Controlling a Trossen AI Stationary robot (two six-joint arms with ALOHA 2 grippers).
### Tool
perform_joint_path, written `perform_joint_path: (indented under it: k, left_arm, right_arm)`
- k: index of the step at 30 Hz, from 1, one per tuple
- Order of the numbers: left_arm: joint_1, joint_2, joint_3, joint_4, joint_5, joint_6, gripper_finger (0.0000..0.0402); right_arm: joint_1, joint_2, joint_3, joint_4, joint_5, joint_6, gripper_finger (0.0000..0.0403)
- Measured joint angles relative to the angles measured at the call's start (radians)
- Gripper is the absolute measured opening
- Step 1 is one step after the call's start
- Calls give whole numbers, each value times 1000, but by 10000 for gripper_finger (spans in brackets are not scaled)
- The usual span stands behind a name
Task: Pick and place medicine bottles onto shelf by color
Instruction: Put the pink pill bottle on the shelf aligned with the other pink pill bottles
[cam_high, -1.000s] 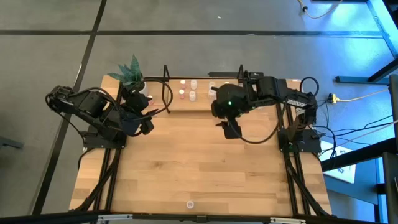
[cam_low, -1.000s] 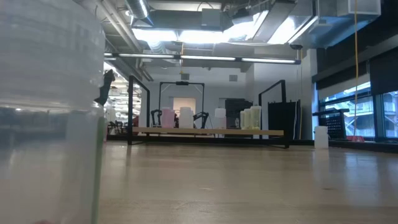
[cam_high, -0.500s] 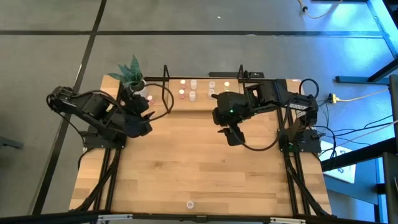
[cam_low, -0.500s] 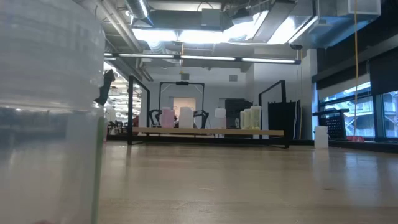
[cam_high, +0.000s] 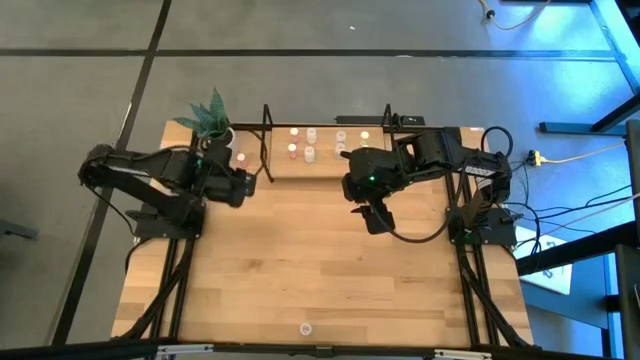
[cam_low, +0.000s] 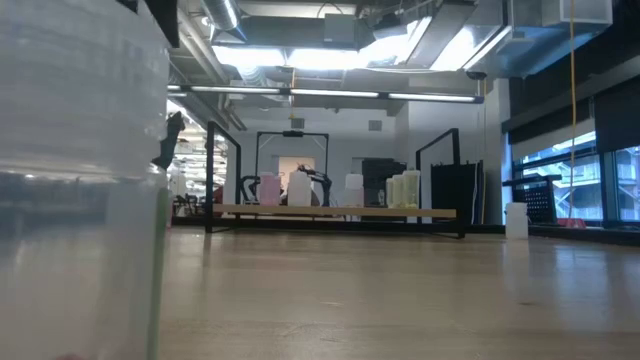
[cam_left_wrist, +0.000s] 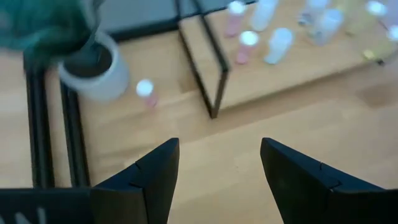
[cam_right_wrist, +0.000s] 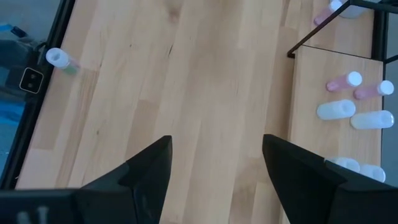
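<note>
The shelf (cam_high: 325, 165) stands at the table's far edge with several small medicine bottles (cam_high: 310, 153) upright on its board, pink and white (cam_right_wrist: 336, 110) among them. One pink bottle (cam_left_wrist: 146, 92) stands on the table beside the plant pot (cam_left_wrist: 93, 71), left of the shelf. Another bottle (cam_high: 305, 327) stands alone at the near edge. My left gripper (cam_high: 242, 186) is open and empty above the table near the shelf's left end, pointing toward the pink bottle and the pot. My right gripper (cam_high: 376, 216) is open and empty, held high in front of the shelf's right half.
The potted green plant (cam_high: 212, 118) stands at the far left corner. The shelf's black rod frame (cam_left_wrist: 208, 68) rises at its left end. In the low view the lone bottle (cam_low: 80, 180) fills the left side. Bare wood (cam_high: 320, 260) spreads across the table's middle.
My left gripper has sunk and gone toward the far edge and the shelf's left end, rolling about its own axis as it went. Its fingers stay open.
</note>
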Motion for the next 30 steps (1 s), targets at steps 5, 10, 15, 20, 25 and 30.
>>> perform_joint_path:
  k: [5, 10, 15, 20, 25, 30]
  left_arm:
    - [133, 0, 0, -20, 166, -45, 220]
    - [244, 5, -2, -14, 229, 9, 220]
    - [224, 6, -52, 0, 283, 67, 220]
    - [169, 7, -103, 5, 287, 29, 220]
    - [209, 7, -198, 116, 281, -34, 220]
    - [284, 6, -291, 212, 265, -36, 220]
  right_arm:
    - [0, 0, 0, -13, 0, 0, 252]
    - [0, 0, 0, -15, 0, -2, 252]
    - [3, 0, 0, -34, -1, -5, 252]
    - [14, -4, 0, -47, -1, -16, 252]
    - [25, -6, 0, -47, -1, 6, 252]
    - [42, -6, 0, -46, -1, 23, 252]
